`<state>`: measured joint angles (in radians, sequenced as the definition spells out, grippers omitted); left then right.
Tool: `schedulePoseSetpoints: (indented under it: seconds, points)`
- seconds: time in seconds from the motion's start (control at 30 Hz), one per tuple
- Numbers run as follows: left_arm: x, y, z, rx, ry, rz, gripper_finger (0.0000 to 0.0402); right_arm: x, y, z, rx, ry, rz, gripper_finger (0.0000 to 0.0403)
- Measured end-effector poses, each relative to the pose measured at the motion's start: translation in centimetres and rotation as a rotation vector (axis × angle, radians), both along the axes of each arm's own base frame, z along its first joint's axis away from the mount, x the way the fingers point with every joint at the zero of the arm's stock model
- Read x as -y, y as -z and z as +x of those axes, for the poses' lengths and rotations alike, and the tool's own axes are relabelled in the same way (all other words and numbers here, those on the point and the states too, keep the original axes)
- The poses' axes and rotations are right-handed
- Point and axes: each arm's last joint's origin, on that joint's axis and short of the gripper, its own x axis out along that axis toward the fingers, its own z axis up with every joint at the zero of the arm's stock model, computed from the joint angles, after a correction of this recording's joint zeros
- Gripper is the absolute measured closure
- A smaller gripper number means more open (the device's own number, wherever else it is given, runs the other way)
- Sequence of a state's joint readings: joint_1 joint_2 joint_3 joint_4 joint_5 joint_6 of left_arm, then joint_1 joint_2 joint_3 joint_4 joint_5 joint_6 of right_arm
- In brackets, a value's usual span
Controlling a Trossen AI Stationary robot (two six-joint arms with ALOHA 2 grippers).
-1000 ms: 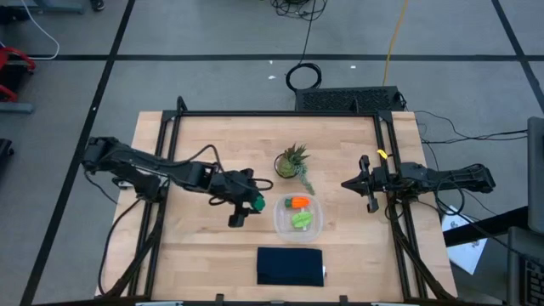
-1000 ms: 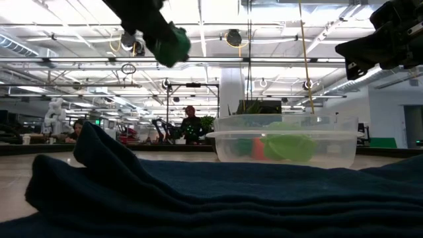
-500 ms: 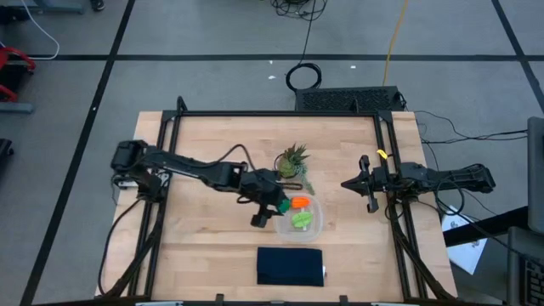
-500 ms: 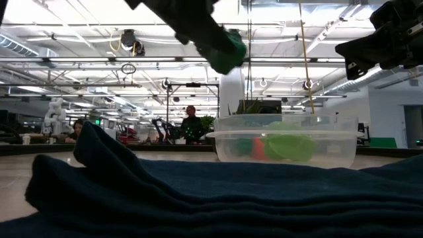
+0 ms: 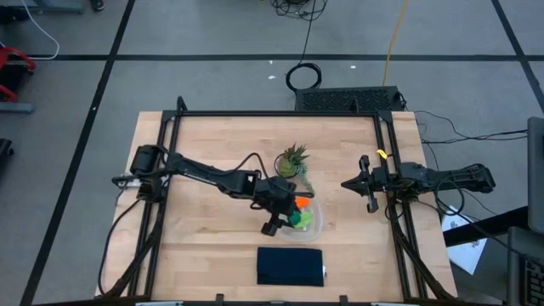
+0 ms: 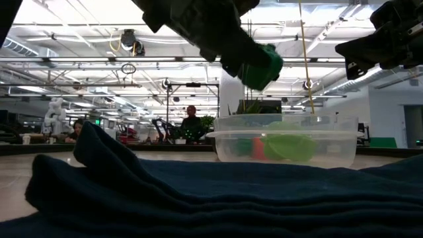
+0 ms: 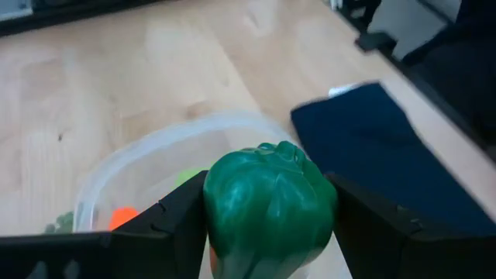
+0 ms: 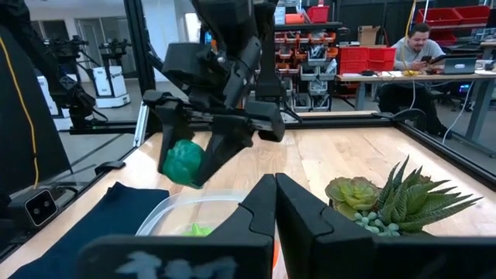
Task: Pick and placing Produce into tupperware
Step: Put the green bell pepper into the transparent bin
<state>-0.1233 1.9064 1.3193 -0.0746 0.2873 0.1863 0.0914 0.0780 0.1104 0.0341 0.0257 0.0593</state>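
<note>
- Left end effector (image 5: 291, 217), clamped on the dark green pepper (image 7: 270, 203), has travelled rightward to frame centre, above the tupperware (image 5: 311, 223).
- Carrot (image 5: 301, 202) and lime piece (image 6: 291, 147) already inside; release likely next.
- Right end effector (image 5: 364, 183) idles closed, right side of the table (image 5: 204, 136).

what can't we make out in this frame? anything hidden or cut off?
- High view: the left gripper covers the left rim of the clear plastic tupperware and part of the lime-green toy piece.
- Low view: the folded dark navy cloth hides the tabletop and the tupperware's base.
- Left wrist view: the held dark green toy pepper blocks most of the tupperware's contents.
- Right wrist view: the right gripper hides the orange toy carrot.
</note>
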Motion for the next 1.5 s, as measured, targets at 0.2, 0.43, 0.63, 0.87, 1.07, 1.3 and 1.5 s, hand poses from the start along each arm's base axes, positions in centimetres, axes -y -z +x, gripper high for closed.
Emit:
schedulePoseSetpoints:
  seconds: [0.2, 0.43, 0.63, 0.87, 1.07, 1.3, 1.5]
  points:
    - [0.8, -0.1, -0.1, -0.011, 0.015, -0.041, 0.0172, 0.0, 0.0, 0.0, 0.000, 0.000, 0.006, 0.0403]
    - [1.7, 2.0, 0.3, -0.042, 0.045, -0.020, 0.0172, 0.0, 0.0, 0.0, 0.000, 0.000, 0.007, 0.0403]
    - [1.5, 2.9, 0.3, -0.095, -0.016, 0.014, 0.0172, 0.0, 0.0, 0.0, 0.002, 0.000, 0.022, 0.0403]
    - [0.7, 3.2, 0.1, -0.156, -0.067, 0.003, 0.0172, 0.0, 0.0, 0.0, 0.002, 0.000, 0.026, 0.0403]
    - [0.4, 3.3, 0.1, -0.182, -0.147, -0.030, 0.0172, 0.0, 0.0, 0.0, 0.002, 0.000, 0.026, 0.0403]
    - [0.4, 3.3, 0.1, -0.214, -0.218, -0.073, 0.0172, 0.0, 0.0, 0.0, 0.002, 0.000, 0.026, 0.0403]
    - [0.6, 3.0, 0.1, -0.227, -0.278, -0.064, 0.0172, 0.0, 0.0, 0.0, 0.003, 0.000, 0.026, 0.0403]
